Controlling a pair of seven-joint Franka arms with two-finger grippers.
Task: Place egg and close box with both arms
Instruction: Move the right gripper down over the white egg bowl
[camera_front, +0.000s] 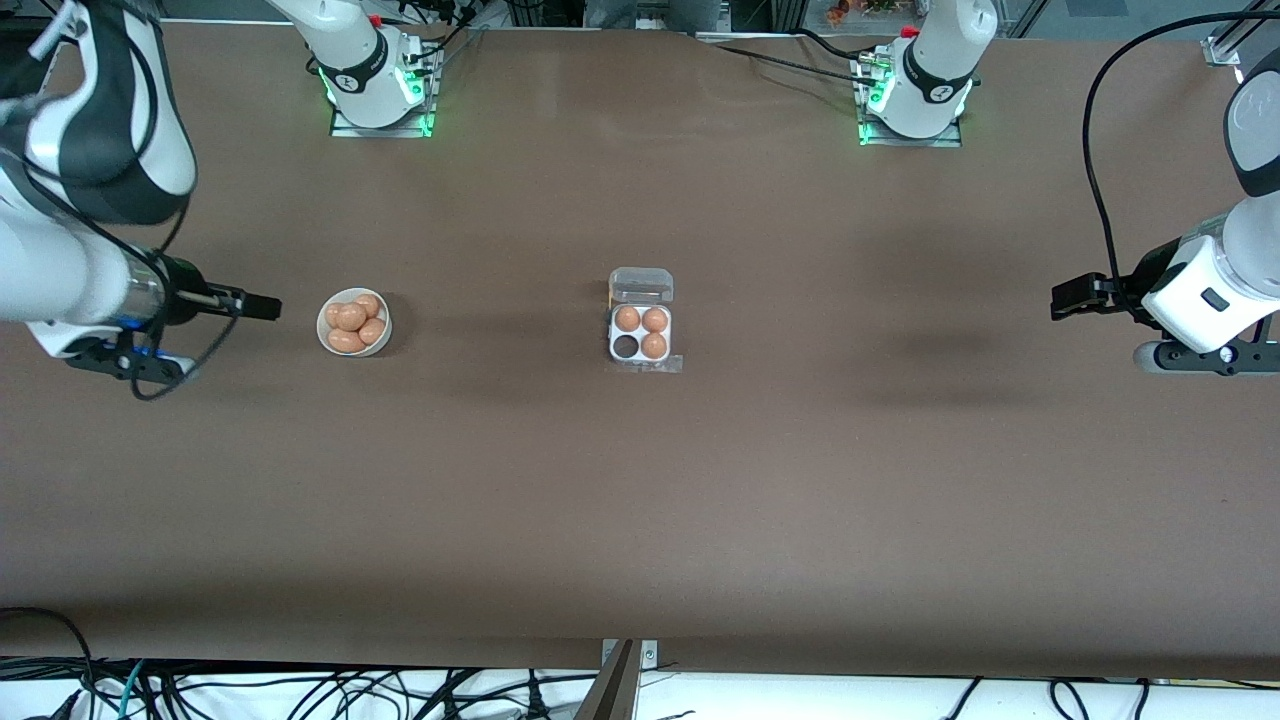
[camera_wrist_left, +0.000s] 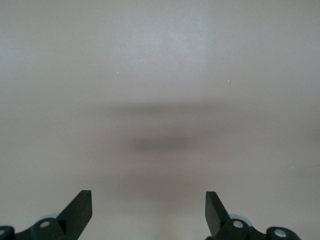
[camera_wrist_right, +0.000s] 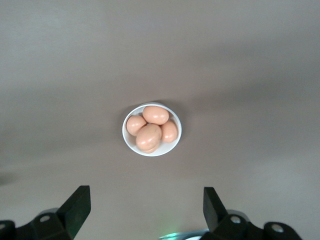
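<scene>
Box (camera_front: 640, 332): mid-table, lid open, three eggs (camera_front: 641, 320) in, one cell bare.
Bowl (camera_front: 328, 337): toward the right arm's end, five eggs.
Right gripper (camera_front: 262, 306): beside the bowl, jaws released.
Left gripper (camera_front: 1066, 298): over bare table, jaws released.

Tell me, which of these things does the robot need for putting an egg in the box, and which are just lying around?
Needed for the job:
- eggs in the white bowl
- box, lid open, three eggs in it, one cell empty
- right gripper, open, beside the bowl
- left gripper, open, waiting over bare table

Just lying about:
- cables along the table's edge nearest the front camera
</scene>
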